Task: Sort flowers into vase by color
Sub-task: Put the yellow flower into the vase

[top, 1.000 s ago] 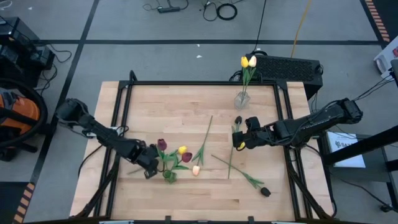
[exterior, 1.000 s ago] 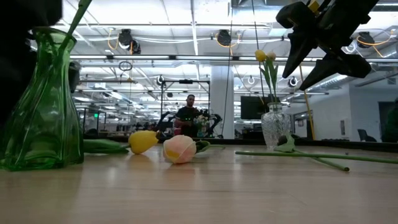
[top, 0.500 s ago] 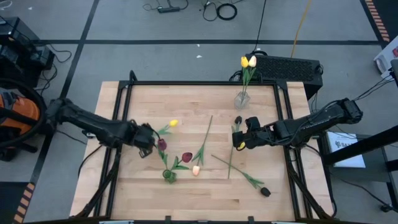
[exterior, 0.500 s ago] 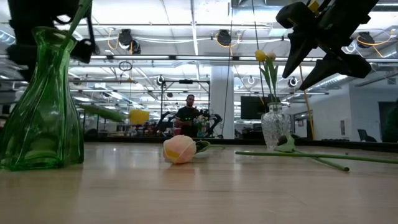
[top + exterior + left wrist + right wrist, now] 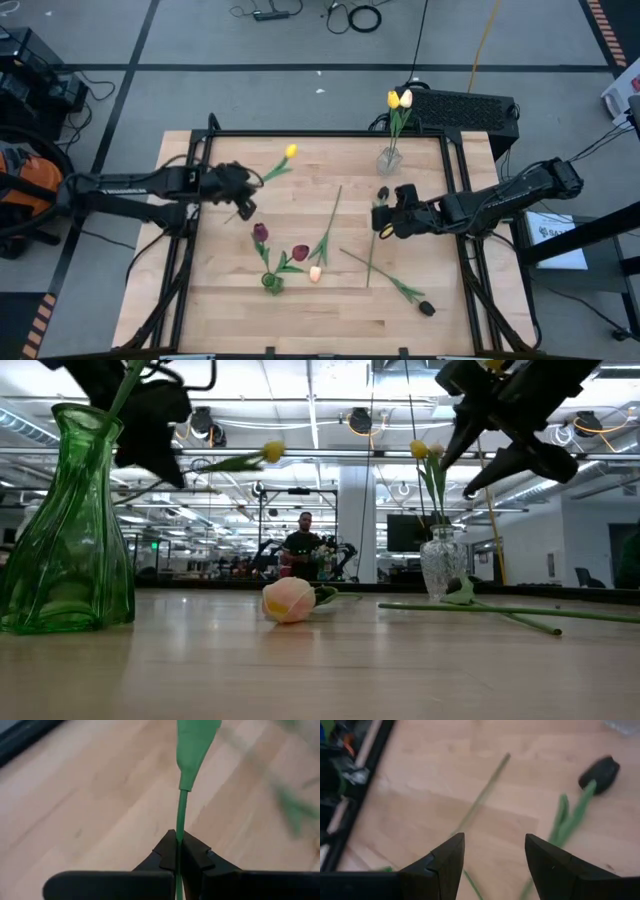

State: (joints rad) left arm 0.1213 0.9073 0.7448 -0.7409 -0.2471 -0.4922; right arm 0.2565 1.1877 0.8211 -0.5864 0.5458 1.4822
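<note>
Nearest the table's front edge, a near-black tulip (image 5: 426,308) lies on the pale wooden table (image 5: 230,310), beside a green glass vase (image 5: 272,283) with two dark red tulips (image 5: 260,232) and a cream-peach tulip (image 5: 315,273). Farther back, the right gripper (image 5: 378,218) hovers, fingers spread, above another black tulip (image 5: 599,770). The left gripper (image 5: 243,187) pinches a yellow tulip (image 5: 290,151) by its thin green stem. At the far edge, a clear glass vase (image 5: 389,159) holds a yellow and a white tulip.
</note>
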